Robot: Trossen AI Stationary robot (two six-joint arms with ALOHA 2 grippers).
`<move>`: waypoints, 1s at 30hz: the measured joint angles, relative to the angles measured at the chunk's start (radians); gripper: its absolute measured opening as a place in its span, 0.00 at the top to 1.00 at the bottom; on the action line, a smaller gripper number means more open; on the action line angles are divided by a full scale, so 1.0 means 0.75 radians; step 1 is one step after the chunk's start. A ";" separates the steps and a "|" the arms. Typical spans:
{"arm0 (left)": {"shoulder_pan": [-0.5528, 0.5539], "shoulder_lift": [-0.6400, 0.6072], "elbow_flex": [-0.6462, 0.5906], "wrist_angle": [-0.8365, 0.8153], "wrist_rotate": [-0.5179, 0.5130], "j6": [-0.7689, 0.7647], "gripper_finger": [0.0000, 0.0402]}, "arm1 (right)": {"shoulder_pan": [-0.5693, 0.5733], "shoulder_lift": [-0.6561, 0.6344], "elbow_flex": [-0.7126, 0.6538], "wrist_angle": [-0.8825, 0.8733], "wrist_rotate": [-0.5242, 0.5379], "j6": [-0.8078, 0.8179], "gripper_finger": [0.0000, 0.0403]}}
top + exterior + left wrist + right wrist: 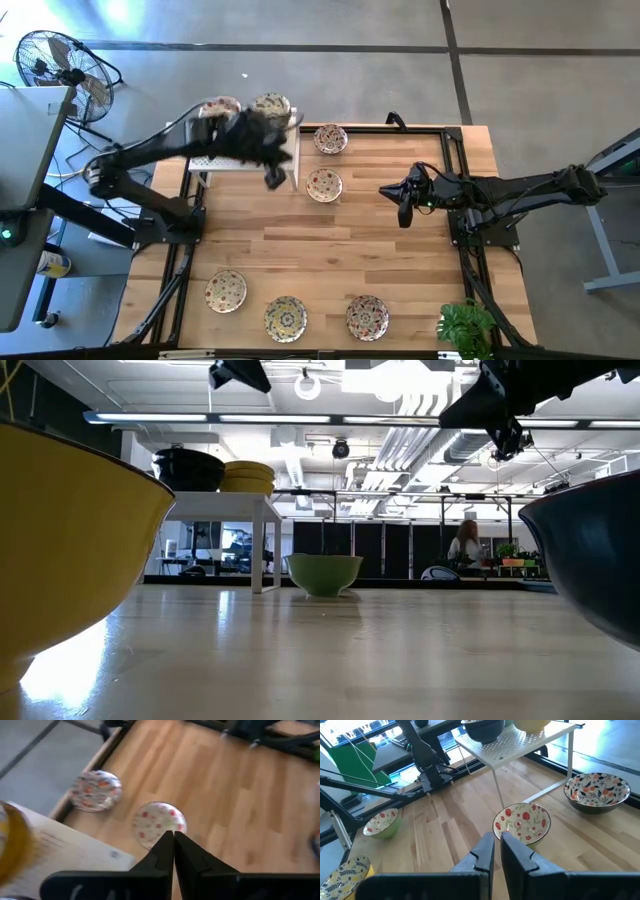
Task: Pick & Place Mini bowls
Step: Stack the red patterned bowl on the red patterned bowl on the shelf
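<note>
Left gripper (pixel 272 178) hangs above the near corner of a small white perforated stand (pixel 228 160) at the table's far left; in its wrist view the fingers (pixel 165 852) are pressed together with nothing between them. Three mini bowls on the stand (pixel 222 107) (pixel 271 104) — one dark outside, one yellow, one red-patterned inside. Just right of the stand, two more sit on the wooden table (pixel 400 250): a far one by the edge (pixel 331 138) and a nearer one (pixel 324 185), the latter directly ahead of the left fingers in the wrist view. Right gripper (pixel 404 196) hovers right of centre, well apart from that bowl, its fingers (pixel 485 851) nearly closed — only a thin slit between them, empty. Three further bowls line the near edge (pixel 226 291) (pixel 286 318) (pixel 367 317). A potted green plant (pixel 467 326) sits at the near right corner.
</note>
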 joint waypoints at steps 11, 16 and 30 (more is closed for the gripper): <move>-0.451 -0.234 -0.467 0.224 -0.126 -0.312 1.00 | -0.001 0.000 0.000 -0.001 0.024 -0.005 0.95; -0.600 -0.246 -0.470 0.091 -0.154 -0.394 1.00 | -0.001 0.003 0.000 -0.001 0.024 -0.005 0.95; -0.938 -0.127 -0.472 -0.267 0.109 -0.664 0.88 | -0.001 0.003 0.000 -0.001 0.024 -0.005 0.96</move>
